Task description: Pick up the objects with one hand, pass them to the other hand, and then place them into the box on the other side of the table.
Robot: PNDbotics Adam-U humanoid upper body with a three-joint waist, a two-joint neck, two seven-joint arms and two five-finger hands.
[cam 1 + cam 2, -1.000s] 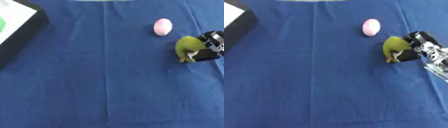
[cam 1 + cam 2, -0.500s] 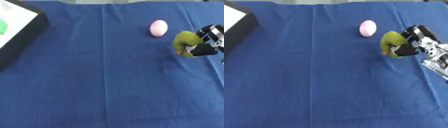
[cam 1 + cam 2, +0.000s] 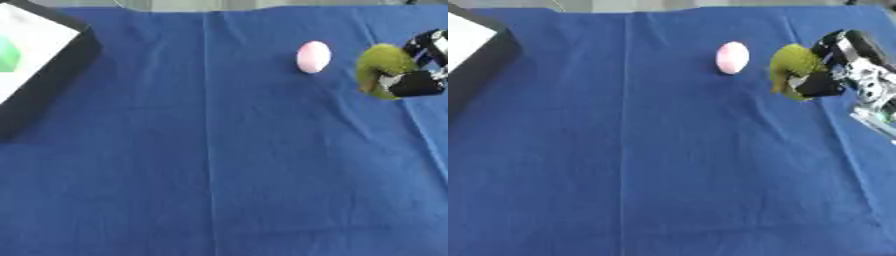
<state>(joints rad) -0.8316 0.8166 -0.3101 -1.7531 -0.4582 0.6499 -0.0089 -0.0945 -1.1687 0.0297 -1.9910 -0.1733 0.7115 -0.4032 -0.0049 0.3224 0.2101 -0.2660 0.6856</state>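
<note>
Where the blue cloth-covered table [image 3: 219, 165] reaches its right edge, the robot's black and silver right hand [image 3: 842, 65] has its fingers [image 3: 815, 85] curled around a rounded olive-green object [image 3: 794, 67] with a fuzzy-looking surface — a grip that pinches it from the right side and from below. The green object hangs above the cloth, clear of it. Just to the left of that green object, apart from it and untouched, a pale pink egg-shaped object [image 3: 313, 56] lies on the cloth. Well apart from the pink egg, at the far left edge of the table, stands 1 black-walled box [image 3: 57, 75] with a white inside; something bright green [image 3: 7, 55] shows in it at the picture's edge, too cut off to make out. A straight crease [image 3: 208, 125] in the cloth runs from the far edge toward the near edge, between the box and the pink egg — nearer to the egg.
</note>
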